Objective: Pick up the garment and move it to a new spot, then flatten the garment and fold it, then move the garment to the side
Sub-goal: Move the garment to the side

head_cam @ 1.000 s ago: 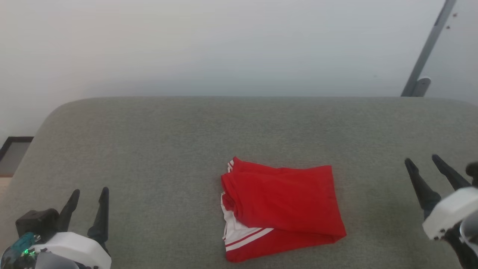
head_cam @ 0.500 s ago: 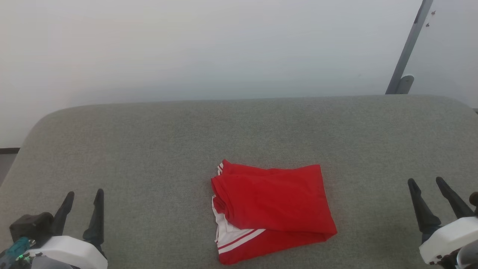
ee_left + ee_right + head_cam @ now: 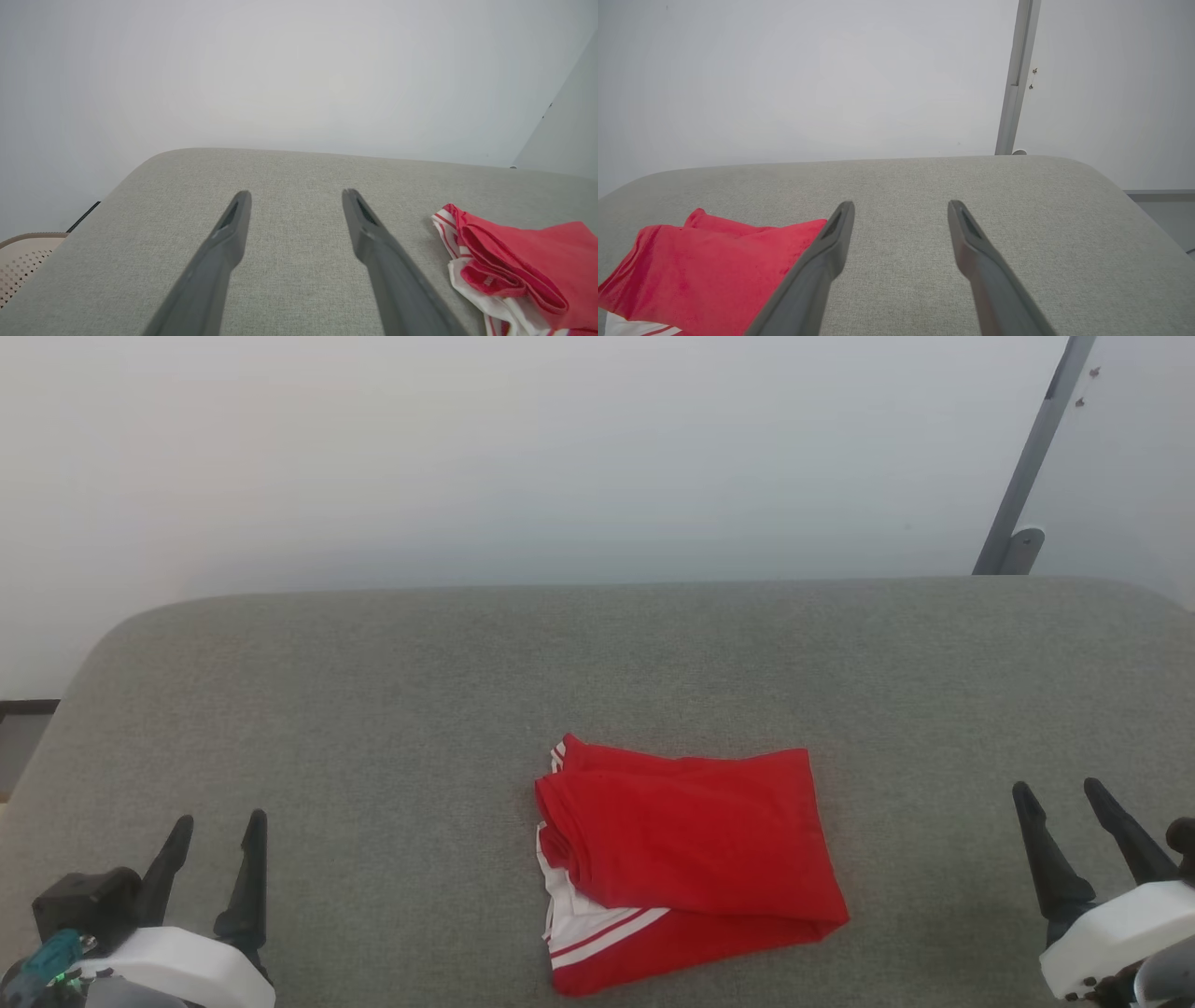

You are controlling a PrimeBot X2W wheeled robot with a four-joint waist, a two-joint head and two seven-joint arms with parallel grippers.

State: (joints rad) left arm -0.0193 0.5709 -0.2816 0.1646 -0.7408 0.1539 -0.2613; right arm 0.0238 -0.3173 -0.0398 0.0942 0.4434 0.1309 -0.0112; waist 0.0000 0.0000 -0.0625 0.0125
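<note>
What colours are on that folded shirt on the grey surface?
Bright red garment, white parts with thin red stripes; clearest in the left wrist view.

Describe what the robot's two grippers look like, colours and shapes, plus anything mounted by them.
The left gripper and right gripper each have two long, dark, tapering fingers set in a rounded white housing. Close up, each fingertip's inner face has a narrow slot. Beside the left one sit a black block and a teal part with a small green light.
</note>
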